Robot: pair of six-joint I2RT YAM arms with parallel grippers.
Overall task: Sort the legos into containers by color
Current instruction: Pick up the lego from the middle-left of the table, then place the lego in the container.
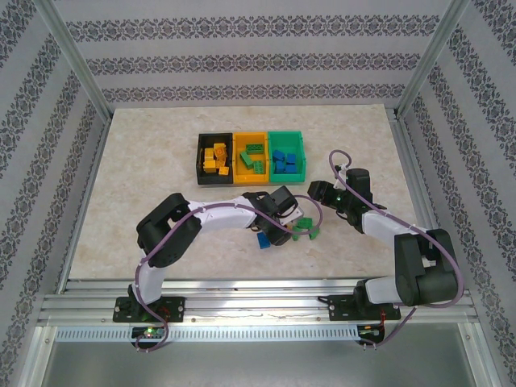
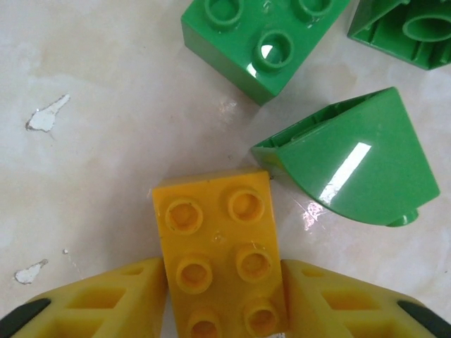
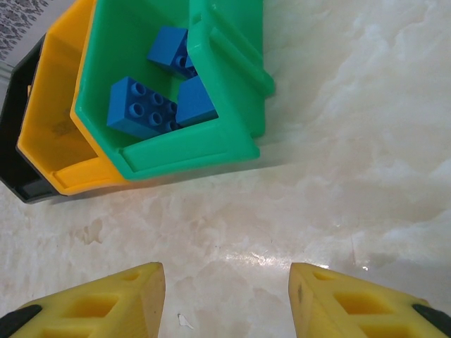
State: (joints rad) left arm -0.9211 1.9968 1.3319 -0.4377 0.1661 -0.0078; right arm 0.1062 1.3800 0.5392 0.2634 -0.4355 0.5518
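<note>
From above: row of containers (image 1: 250, 135) far out on the table (image 1: 145, 161), three bins joined side by side. Black bin (image 1: 199, 155) at the row's left end, holding yellow-orange bricks (image 1: 215, 157). Orange bin (image 1: 235, 153) in the middle, holding green bricks (image 1: 251, 157). Green bin (image 1: 303, 155) at the right end, holding blue bricks (image 1: 282, 159). On the near side of the row, well apart from it: left gripper (image 1: 282, 232) low over a small unsorted cluster, with one blue brick (image 1: 263, 240) and a few loose green pieces (image 1: 305, 232). Right gripper (image 1: 321, 192) between that cluster and the row's green end.

Left wrist: left gripper (image 2: 222, 274) closed on a yellow brick (image 2: 215, 239), studs up, one finger pressed to each long side. Impossible to tell whether raised off the table yet. Just past it in the same cluster on the row's near side, three green pieces: a square one (image 2: 264, 42), a curved one (image 2: 352, 165) and a third lying on its side (image 2: 409, 32).

Right wrist: right gripper (image 3: 225, 303) with jaws standing apart, nothing but bare table between them, a little short of the row's green end. Blue bricks visible inside that bin.

Judged from all this: late in the job, most legos already sorted by colour. Left to do, apparently: the gripped yellow into the black bin, the few greens into the orange one, the lone blue into the green one.
</note>
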